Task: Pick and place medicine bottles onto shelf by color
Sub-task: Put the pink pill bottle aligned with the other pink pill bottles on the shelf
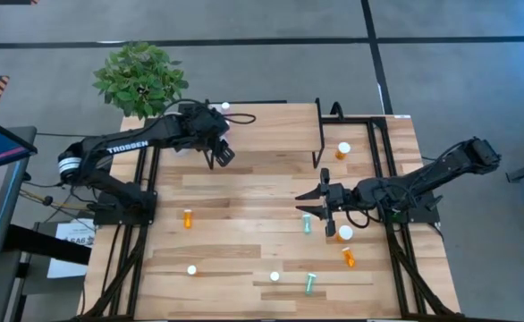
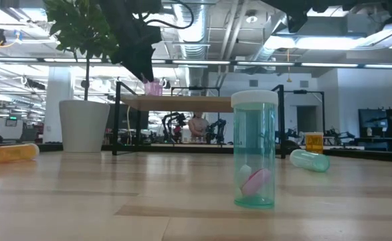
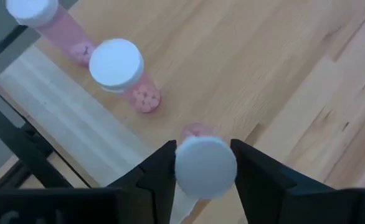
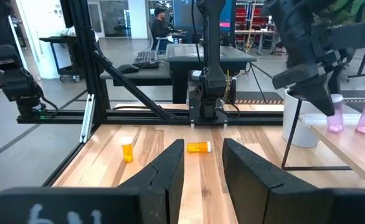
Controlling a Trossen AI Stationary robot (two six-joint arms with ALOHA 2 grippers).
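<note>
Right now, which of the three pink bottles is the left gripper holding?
The pink bottle with its white cap clamped in the left gripper. The other two stand free beyond it on the shelf.

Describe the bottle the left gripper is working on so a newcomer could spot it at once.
Find the potted plant at the table's far corner; beside it stands the raised wooden shelf. Over it, the left gripper has a white-capped pink bottle between its fingers, while two other pink bottles stand free.
</note>
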